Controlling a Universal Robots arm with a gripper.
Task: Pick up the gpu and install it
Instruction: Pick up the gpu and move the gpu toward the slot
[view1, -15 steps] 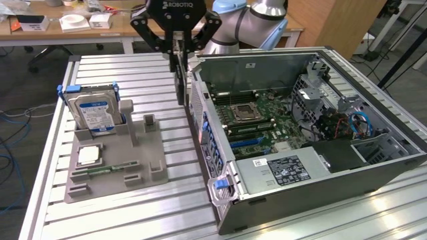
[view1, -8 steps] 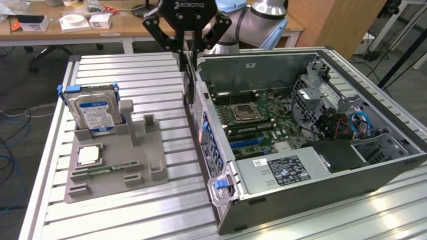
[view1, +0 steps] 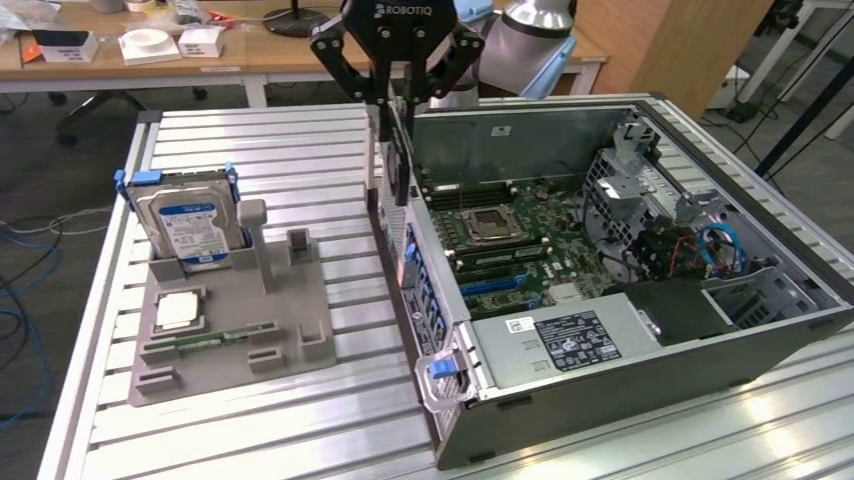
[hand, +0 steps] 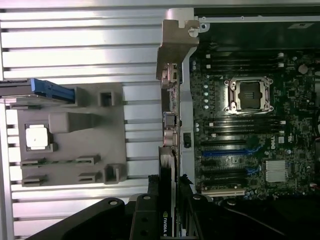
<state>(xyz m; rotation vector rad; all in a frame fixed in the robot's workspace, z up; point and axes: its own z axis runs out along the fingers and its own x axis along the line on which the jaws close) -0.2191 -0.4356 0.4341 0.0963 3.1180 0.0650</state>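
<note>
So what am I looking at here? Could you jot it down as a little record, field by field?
gripper: shut on the gpu, gripping its upper part
gpu: hangs upright over the case edge that faces the tray, not yet in a slot
computer case: lies on its side, open, with the motherboard exposed
holder tray: grey, on the exterior view's left of the case
hard drive: stands upright in the tray
memory stick: lies flat in the tray
</note>
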